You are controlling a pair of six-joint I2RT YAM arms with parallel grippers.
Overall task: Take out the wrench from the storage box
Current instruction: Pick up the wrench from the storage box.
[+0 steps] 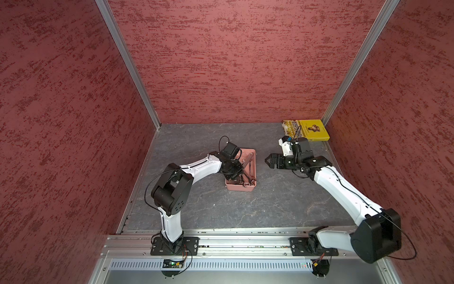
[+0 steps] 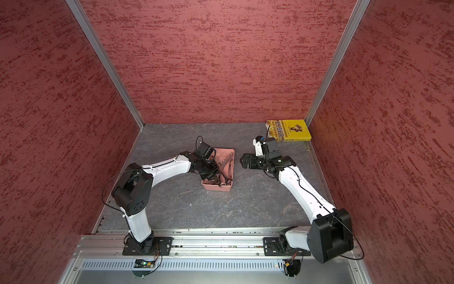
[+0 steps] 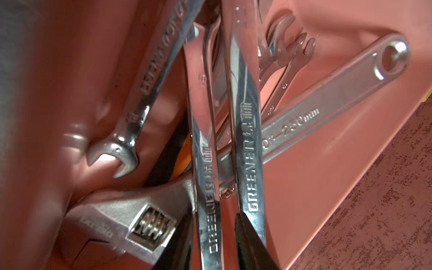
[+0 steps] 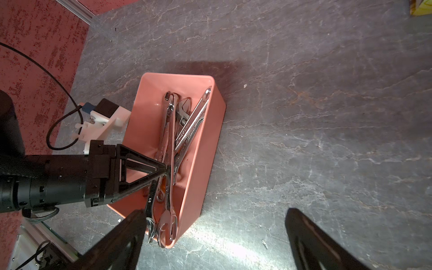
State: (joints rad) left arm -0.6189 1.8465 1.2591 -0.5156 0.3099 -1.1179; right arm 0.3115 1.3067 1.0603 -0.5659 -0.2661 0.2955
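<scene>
The salmon-pink storage box (image 1: 242, 188) (image 2: 217, 188) (image 4: 210, 140) sits mid-table with several chrome wrenches piled in it. My left gripper (image 1: 237, 172) (image 3: 214, 222) reaches down into the box. Its black fingers (image 3: 250, 243) stand slightly apart on either side of a slim wrench (image 3: 208, 187) stamped GREENER, with a gap showing on one side. A second slim wrench (image 3: 250, 163) lies just outside one finger, and an adjustable wrench (image 3: 304, 112) lies crosswise under both. My right gripper (image 1: 267, 161) (image 4: 215, 210) hovers wide open and empty beside the box's right wall.
A yellow book (image 1: 307, 129) (image 2: 290, 129) lies in the far right corner. Red textured walls close in the dark stone table (image 1: 270, 201) on three sides. An aluminium rail (image 1: 233, 242) with both arm bases runs along the front.
</scene>
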